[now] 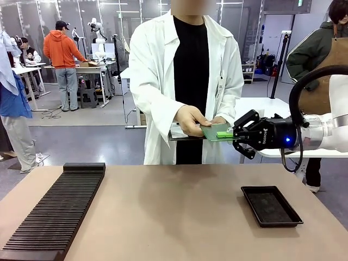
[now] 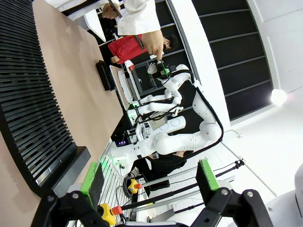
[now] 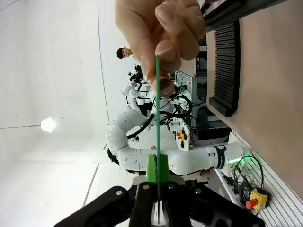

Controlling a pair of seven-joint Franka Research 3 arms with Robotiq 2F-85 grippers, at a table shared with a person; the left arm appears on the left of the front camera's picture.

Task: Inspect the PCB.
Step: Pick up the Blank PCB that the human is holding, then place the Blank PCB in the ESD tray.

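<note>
Worktop (image 1: 174, 217): one, flat matte brown.
Rack (image 1: 54, 212): one long ribbed black slab along the left edge.
Tray (image 1: 252, 207): one shallow black rectangle by the right edge.
PCB (image 1: 215, 132): one thin green board, up in the air past the far edge, with the person's hand (image 1: 191, 119) pinching one end.
Right end effector (image 1: 231, 133): clamped onto the PCB's other end.
Left end effector (image 2: 149, 182): spread wide, nothing in it.
</note>
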